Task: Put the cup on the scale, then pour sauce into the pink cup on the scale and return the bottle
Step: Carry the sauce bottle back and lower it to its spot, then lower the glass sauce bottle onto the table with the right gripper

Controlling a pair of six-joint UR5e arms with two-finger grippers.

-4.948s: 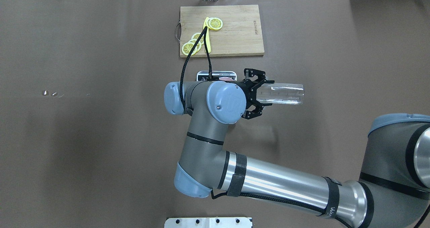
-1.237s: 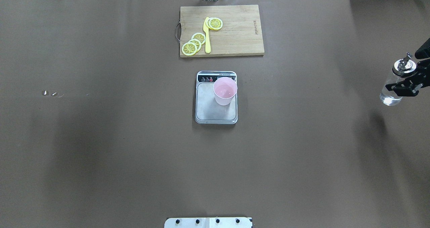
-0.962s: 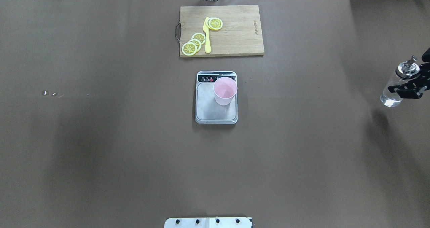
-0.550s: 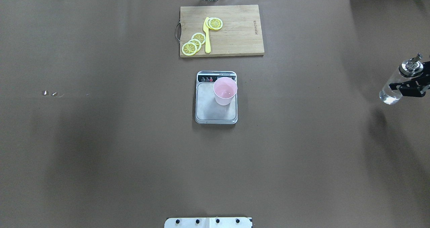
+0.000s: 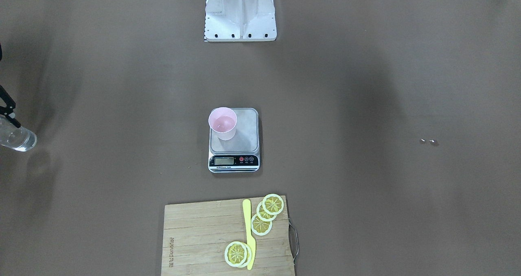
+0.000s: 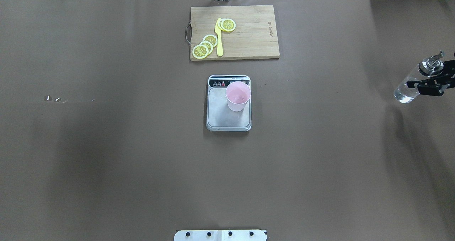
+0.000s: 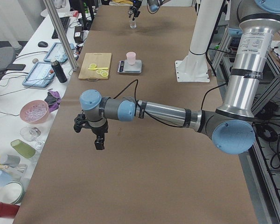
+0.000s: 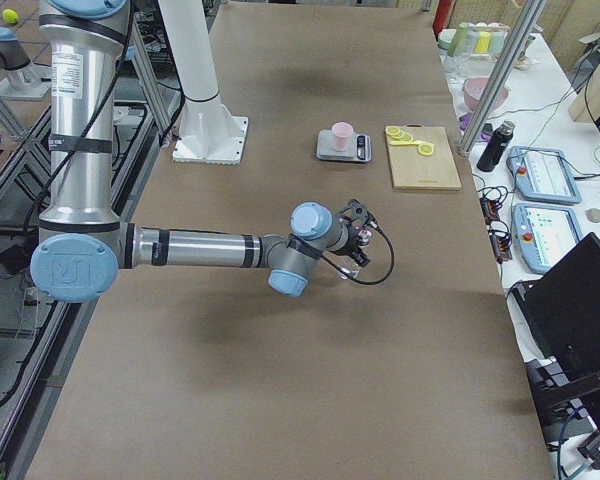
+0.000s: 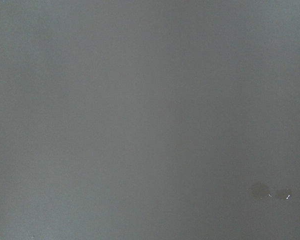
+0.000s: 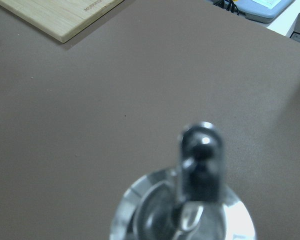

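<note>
1. Brown paper covers the counter (image 6: 106, 162), which carries everything else.
2. The wooden cutting board (image 6: 249, 38) lies at the far edge with lemon slices (image 6: 204, 47) and a yellow knife (image 6: 219, 38), well apart from the work.
3. The scale (image 6: 220, 114) sits mid-counter, its display strip turned away from the robot.
4. The bottle (image 6: 403, 93) is out at the robot's right end of the counter, pouring end uppermost and roughly upright. In the front-facing view its shadow lies apart from its base, so I judge it is held off the counter.
5. The right claw (image 6: 418, 86) is clamped across the bottle's upper body. Letting go before the base rests flat would drop the slim bottle, and it would likely topple and leak. Setting it down tilted carries the same risk, as does a finger dragging it on the way out.
6. The left claw (image 7: 89, 133) hangs over bare counter at the robot's left end. It shows only in the side view, so I cannot tell whether it is apart or together.
7. The cup (image 6: 238, 97) stands on the scale's platform, toward the display end and the robot's right edge. A sheen of sauce (image 5: 223, 124) seems to lie inside. Being so near the platform's edge, it would tip off at a knock, though both arms are well away.
8. A few droplets (image 6: 53, 98) glint on the counter's left half.
</note>
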